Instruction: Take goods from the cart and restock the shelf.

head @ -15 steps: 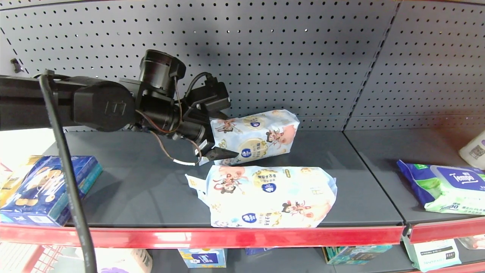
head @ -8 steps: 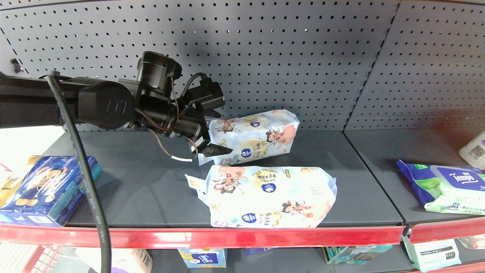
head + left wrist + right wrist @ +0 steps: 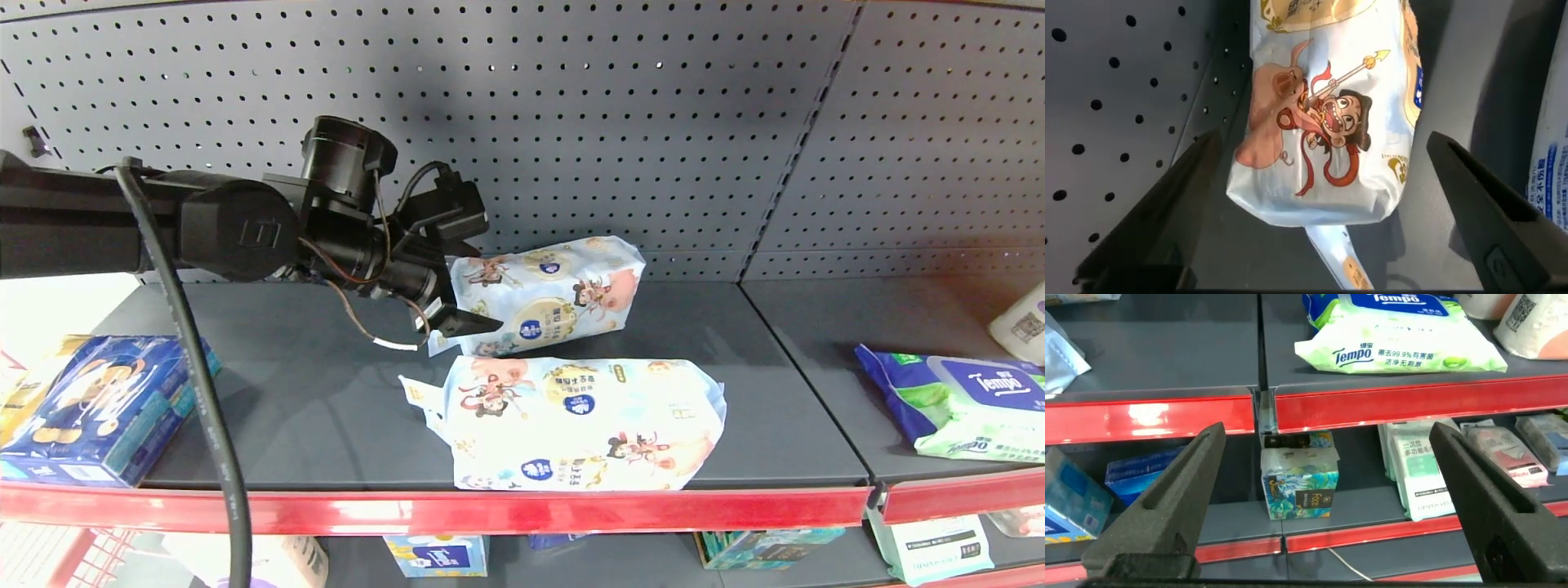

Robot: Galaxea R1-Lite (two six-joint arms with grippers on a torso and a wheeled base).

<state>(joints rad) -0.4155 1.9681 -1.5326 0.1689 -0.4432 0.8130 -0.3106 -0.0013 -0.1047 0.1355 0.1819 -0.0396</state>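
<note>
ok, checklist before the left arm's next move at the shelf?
1. Left gripper open: ok, jaws spread either side of the rear pack.
2. Jaws clear of that pack: ok, the left wrist view shows a gap on both sides.
3. Rear pack resting on the shelf: ok, it lies by the pegboard.
4. Front pack out of the way: ok, flat near the shelf's front edge, apart from the left gripper.
5. Loose wire hanging by the left gripper free of snags: cannot tell.
6. Right gripper open, nothing in it: ok.
</note>
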